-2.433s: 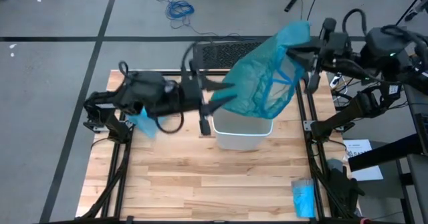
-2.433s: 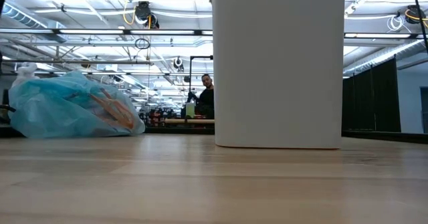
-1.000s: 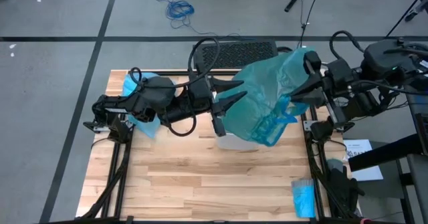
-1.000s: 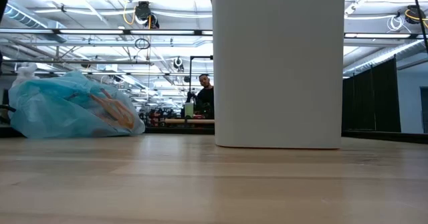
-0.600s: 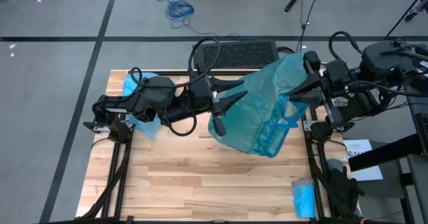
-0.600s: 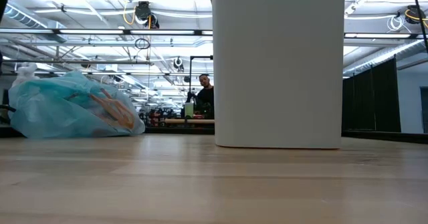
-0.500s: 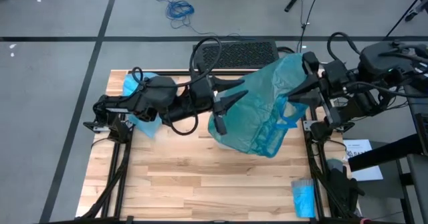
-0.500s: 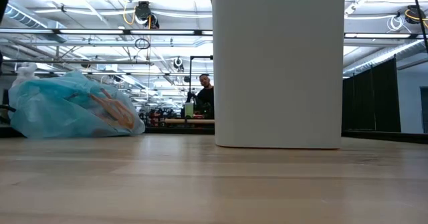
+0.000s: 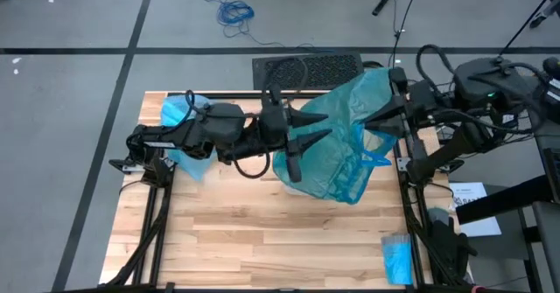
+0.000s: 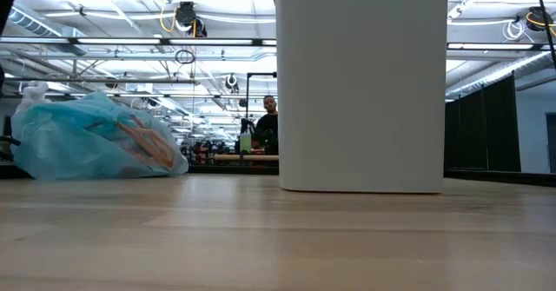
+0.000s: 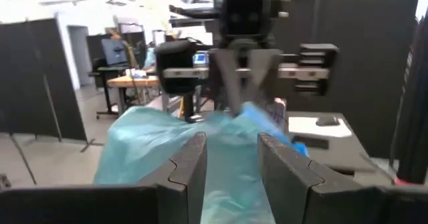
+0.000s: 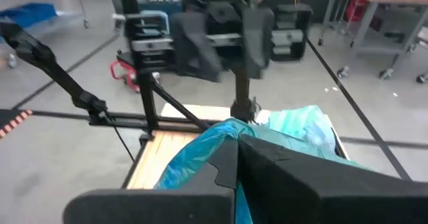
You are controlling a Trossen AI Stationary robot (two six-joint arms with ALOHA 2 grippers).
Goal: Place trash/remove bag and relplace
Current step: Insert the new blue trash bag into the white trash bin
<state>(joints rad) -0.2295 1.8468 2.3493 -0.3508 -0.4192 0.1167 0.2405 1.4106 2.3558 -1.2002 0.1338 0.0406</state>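
Between both tools point(image 9: 302, 149) point(image 9: 374, 122), teal bag point(image 9: 337, 144)

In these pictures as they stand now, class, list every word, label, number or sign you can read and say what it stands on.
None can be read.
White sheet off the table's right edge: dark printing, too small to read.
Filled light-blue bag on the table: orange markings inside, not legible as text.
White bin: plain, no label on the side shown.
Teal bag held between the claws: no print visible.
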